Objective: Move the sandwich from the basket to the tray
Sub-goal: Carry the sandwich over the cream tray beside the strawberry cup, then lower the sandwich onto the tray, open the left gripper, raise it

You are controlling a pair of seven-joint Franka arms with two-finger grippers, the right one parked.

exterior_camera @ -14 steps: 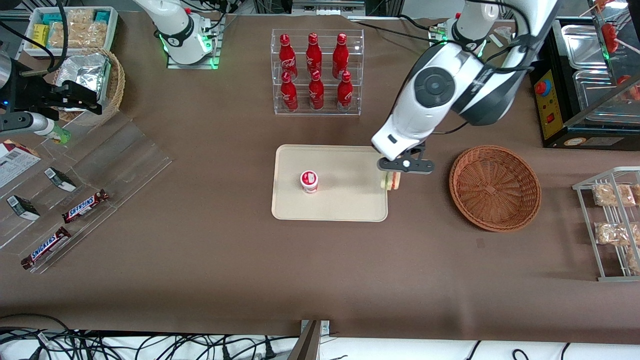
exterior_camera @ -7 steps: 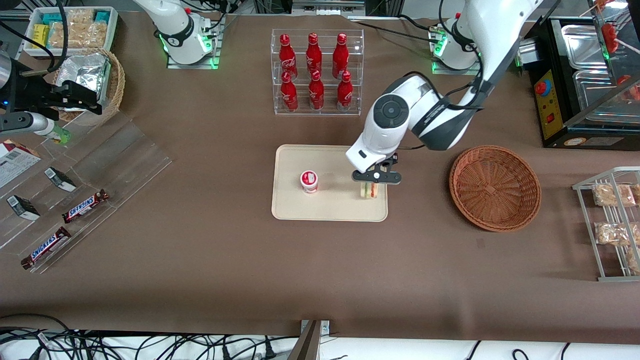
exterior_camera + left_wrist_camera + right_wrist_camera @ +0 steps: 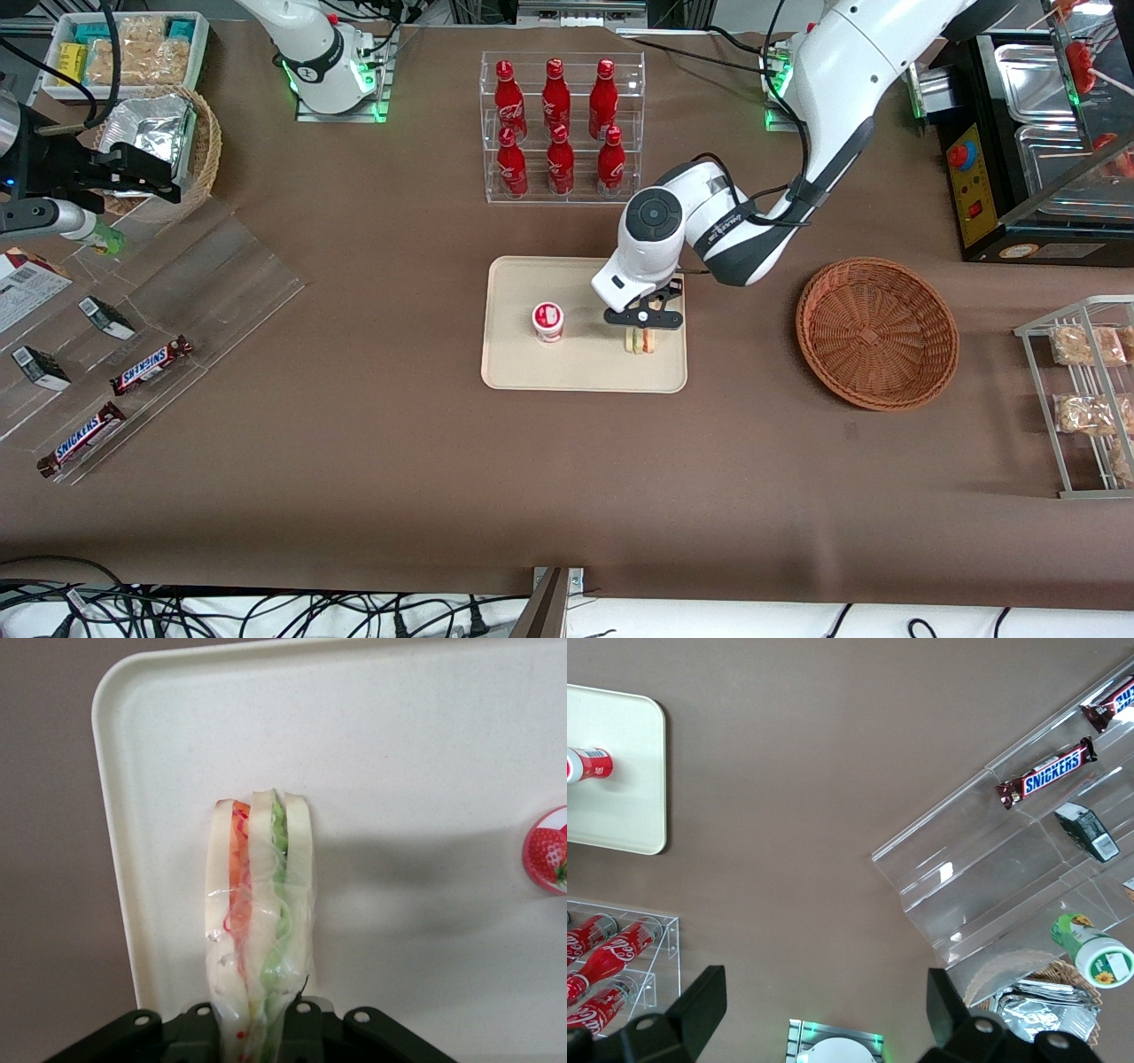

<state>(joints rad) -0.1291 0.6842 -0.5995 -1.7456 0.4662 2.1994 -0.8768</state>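
Holding the sandwich edge-up in my gripper, fingers closed on its wrapped end, over the tray near the rim closest to the basket; can't tell if its lower edge touches the tray yet. Main risk as I see it: it's a thin wedge standing on a narrow edge, so if I open while it's off the surface or tilted it likely tips, and with the rim just beside it it could end up lying across the rim or off onto the table. Second risk: the clear wrap is slick and loose, may cling to a finger and drag the wedge on retreat. Bread is soft, pale, three slices with orange-red and green filling between, so extra squeeze deforms it. Tray is hard, smooth, cream, low rim, rounded corners: little friction to stop a slide. Cup with strawberry lid stands on the tray well apart, toward the parked arm's end; basket is woven wicker, round, shallow, empty.
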